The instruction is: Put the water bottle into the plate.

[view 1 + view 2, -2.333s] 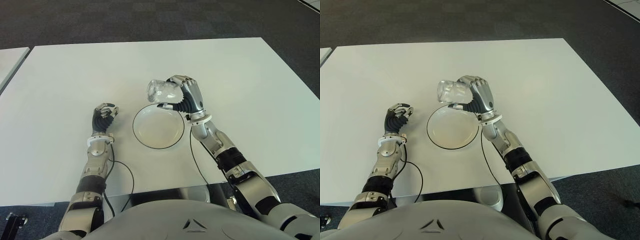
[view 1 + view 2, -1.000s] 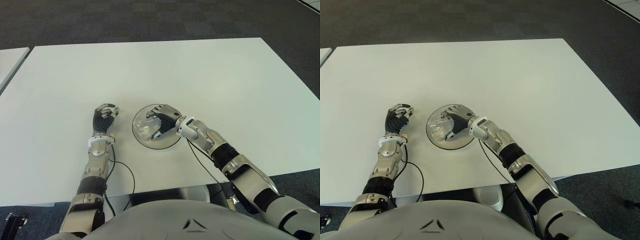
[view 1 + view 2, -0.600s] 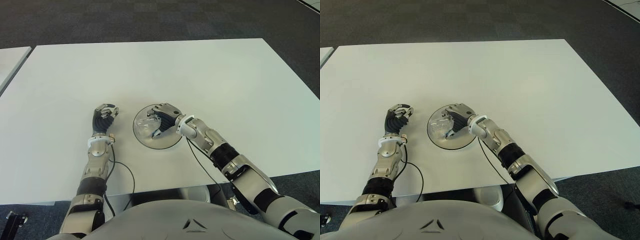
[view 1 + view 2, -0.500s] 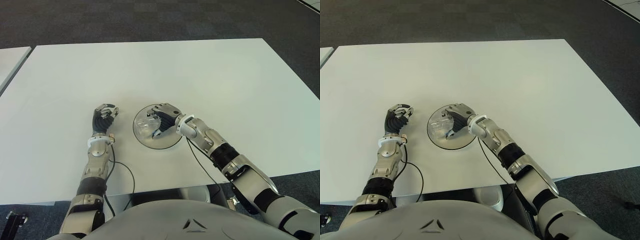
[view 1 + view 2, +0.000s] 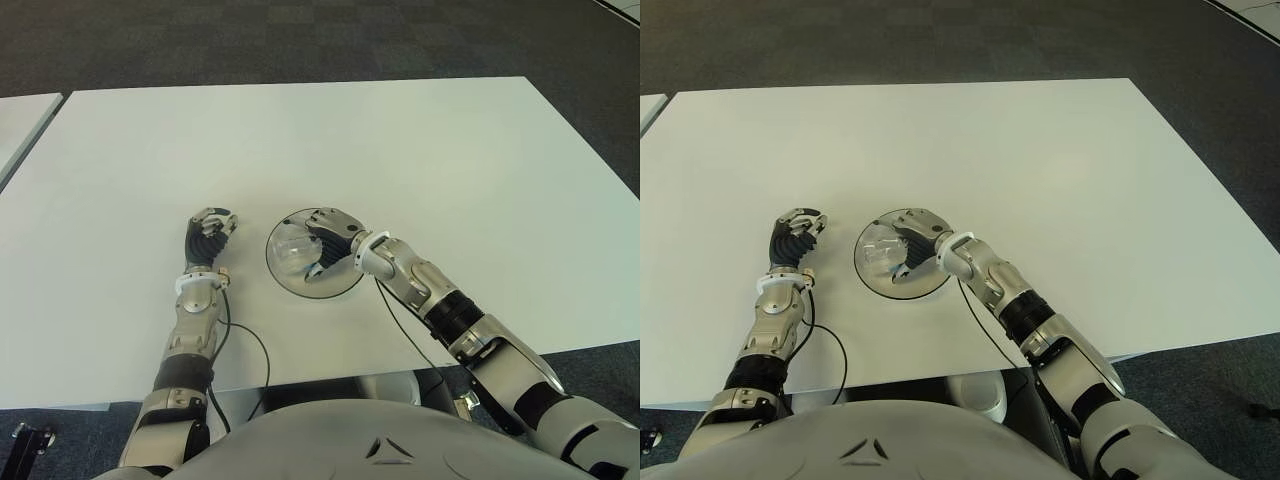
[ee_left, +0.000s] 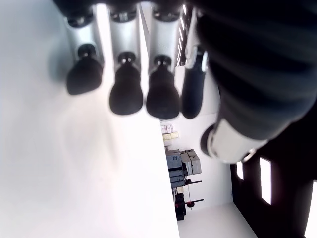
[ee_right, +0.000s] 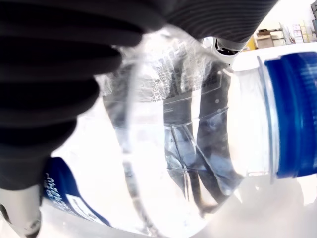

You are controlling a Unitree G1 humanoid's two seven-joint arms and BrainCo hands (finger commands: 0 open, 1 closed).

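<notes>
The clear water bottle (image 5: 290,250) lies on its side inside the white, dark-rimmed plate (image 5: 338,289), toward the plate's left half. My right hand (image 5: 326,240) reaches over the plate from the right with its fingers curled around the bottle. The right wrist view shows the crinkled clear body (image 7: 198,124) and blue cap (image 7: 292,119) pressed close against my dark fingers (image 7: 54,59). My left hand (image 5: 208,235) shows to the left of the plate on the table, fingers curled and holding nothing; its fingertips (image 6: 126,94) hang over bare tabletop.
The white table (image 5: 450,150) stretches wide around the plate. A black cable (image 5: 255,345) runs along my left forearm near the front edge. Dark carpet lies beyond the table's far edge, and another white tabletop (image 5: 20,115) shows at far left.
My right hand brought the bottle down from above the plate's far rim into the plate. In the last half second the hand shifted only slightly. The left hand stayed still.
</notes>
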